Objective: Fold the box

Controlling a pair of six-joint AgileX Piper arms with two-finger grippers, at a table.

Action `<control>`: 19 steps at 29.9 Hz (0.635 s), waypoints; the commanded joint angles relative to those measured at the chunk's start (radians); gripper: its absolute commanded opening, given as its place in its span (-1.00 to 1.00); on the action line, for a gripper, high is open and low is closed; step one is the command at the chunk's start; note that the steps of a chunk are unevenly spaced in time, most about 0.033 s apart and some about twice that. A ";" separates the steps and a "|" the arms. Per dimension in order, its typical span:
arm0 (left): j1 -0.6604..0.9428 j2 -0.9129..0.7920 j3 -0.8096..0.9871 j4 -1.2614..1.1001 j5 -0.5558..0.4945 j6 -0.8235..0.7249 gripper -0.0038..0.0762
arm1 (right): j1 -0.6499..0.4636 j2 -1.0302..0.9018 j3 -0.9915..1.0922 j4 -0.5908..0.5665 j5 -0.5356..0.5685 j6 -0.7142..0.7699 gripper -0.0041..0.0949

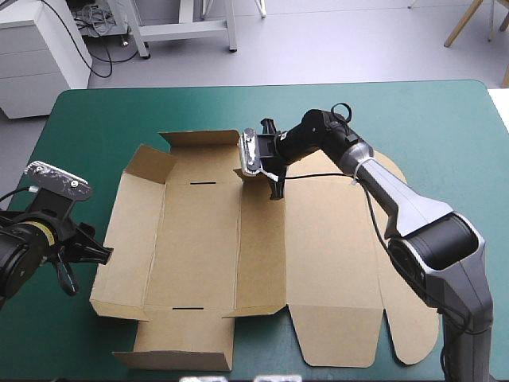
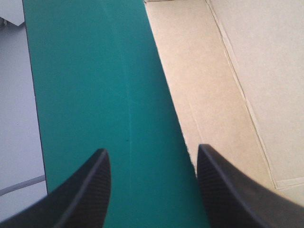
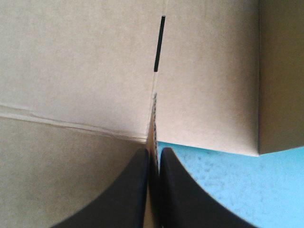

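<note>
**Surface.** The bench (image 1: 445, 143) carries a teal-green cover (image 2: 95, 71), bare around the work and unmarked apart from a faint lengthwise line in the left wrist view. Beyond its 12 o'clock edge there is grey floor (image 1: 334, 40), with a white cabinet (image 1: 36, 56) at 11 o'clock.

**Task item.** The box (image 1: 199, 239) lies opened out at the middle of the bench. The base is flat. The side panel at 9 o'clock and the flap at 12 o'clock stand partly raised. The lid panel (image 1: 334, 263), with rounded corners, lies flat toward 3 o'clock. A short black slit (image 1: 203, 183) marks the base near its far crease.

**Left gripper** (image 1: 99, 243). It is off the box at 9 o'clock, just beside the raised side panel and over bare cover. In its own view (image 2: 152, 149) the jaws stand wide apart with nothing between them. The board's edge (image 2: 228, 71) runs ahead of one finger.

**Right gripper** (image 1: 272, 171). It is at the box's 12 o'clock side. In its own view (image 3: 153, 154) the jaws are all but closed on a thin edge of brown board (image 3: 71, 61) seen end-on, with the slit (image 3: 159, 42) straight ahead. Cover (image 3: 223, 175) shows beside one finger.

**Limits of view.** The right arm hides part of the lid panel. Which wall the jaws pinch is not plain; it appears to be the small end flap of the 3 o'clock side panel. The left arm is cut off at the picture's edge.
</note>
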 commanded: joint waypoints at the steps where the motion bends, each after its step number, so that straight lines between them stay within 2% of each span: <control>1: -0.005 -0.008 -0.033 0.031 -0.005 -0.002 0.08 | -0.013 -0.053 -0.036 0.057 -0.049 0.004 -0.46; 7: -0.005 -0.008 -0.033 0.029 -0.004 0.008 0.08 | -0.025 -0.077 -0.038 0.082 -0.160 0.092 0.21; 9: -0.005 -0.008 -0.033 0.029 0.007 0.008 0.08 | -0.032 -0.103 -0.046 0.071 -0.174 0.176 0.34; 11: -0.005 -0.008 -0.033 0.019 0.026 0.003 0.08 | -0.038 -0.131 -0.054 0.064 -0.174 0.254 0.37; 14: -0.005 -0.008 -0.036 -0.035 0.046 0.003 0.08 | -0.051 -0.199 -0.059 0.028 -0.158 0.447 0.37; 19: -0.005 -0.008 -0.042 -0.080 0.039 0.001 0.08 | -0.081 -0.327 -0.059 -0.047 -0.032 0.675 0.36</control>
